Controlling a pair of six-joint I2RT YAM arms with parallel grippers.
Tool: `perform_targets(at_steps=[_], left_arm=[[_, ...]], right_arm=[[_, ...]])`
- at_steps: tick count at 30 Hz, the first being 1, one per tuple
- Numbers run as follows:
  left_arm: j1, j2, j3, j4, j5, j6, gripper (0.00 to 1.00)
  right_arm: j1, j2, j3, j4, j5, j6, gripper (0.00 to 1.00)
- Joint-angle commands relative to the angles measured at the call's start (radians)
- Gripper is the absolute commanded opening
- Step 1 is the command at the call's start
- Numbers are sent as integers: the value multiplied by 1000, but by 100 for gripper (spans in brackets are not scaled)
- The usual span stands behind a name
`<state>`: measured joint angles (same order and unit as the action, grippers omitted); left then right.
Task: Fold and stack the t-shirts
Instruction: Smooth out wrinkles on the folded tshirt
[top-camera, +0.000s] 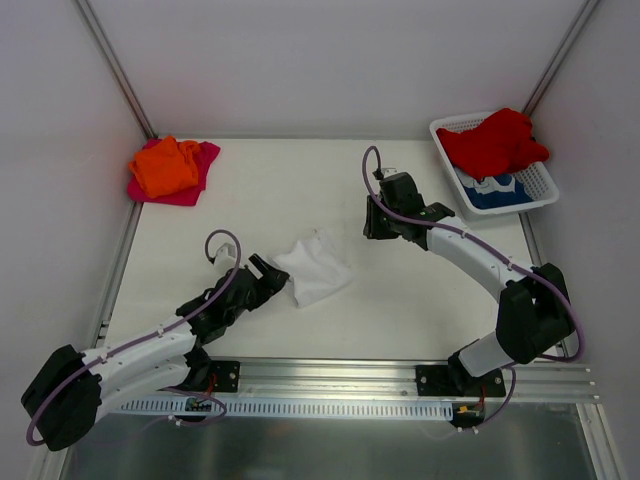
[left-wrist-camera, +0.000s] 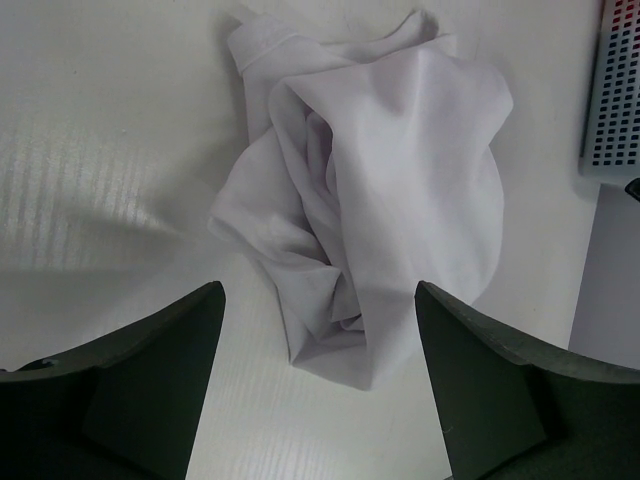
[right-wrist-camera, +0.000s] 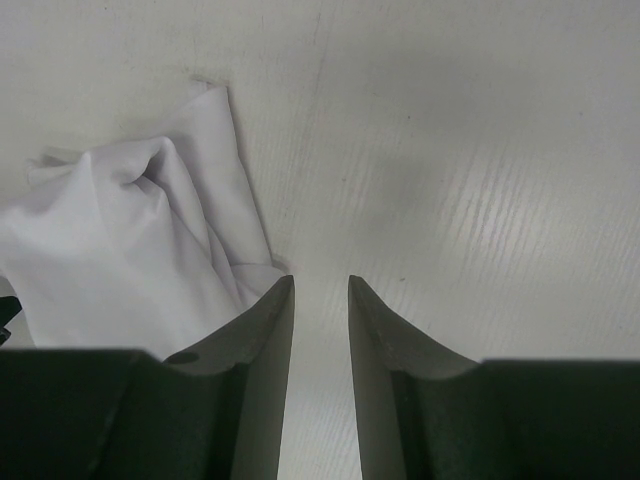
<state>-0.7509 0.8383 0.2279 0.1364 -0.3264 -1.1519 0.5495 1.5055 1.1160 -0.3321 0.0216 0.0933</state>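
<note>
A crumpled white t-shirt lies in a heap at the table's middle. My left gripper sits just left of it, low over the table. In the left wrist view that gripper is wide open, and the near corner of the white t-shirt reaches between its fingertips without touching them. My right gripper hovers up and right of the shirt. In the right wrist view that gripper is open by a narrow gap over bare table, and the white t-shirt lies to its left.
An orange t-shirt rests on a magenta-pink one at the back left. A white mesh basket at the back right holds a red t-shirt and a blue-and-white one. White walls enclose the table.
</note>
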Motion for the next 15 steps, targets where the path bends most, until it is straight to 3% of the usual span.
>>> perform_targets(at_steps=[1,6,15], left_arm=[[8,-39,-24,49,-30,-26,77],[8,-39,-42,97,-25,-26,79],[8,178,-12,235,30,-28,82]], right_arm=[[-2,-10,2,18,-11,-4,31],[-2,-1,4,21,-11,-1,31],[-2,-11,4,18,-42,-3,31]])
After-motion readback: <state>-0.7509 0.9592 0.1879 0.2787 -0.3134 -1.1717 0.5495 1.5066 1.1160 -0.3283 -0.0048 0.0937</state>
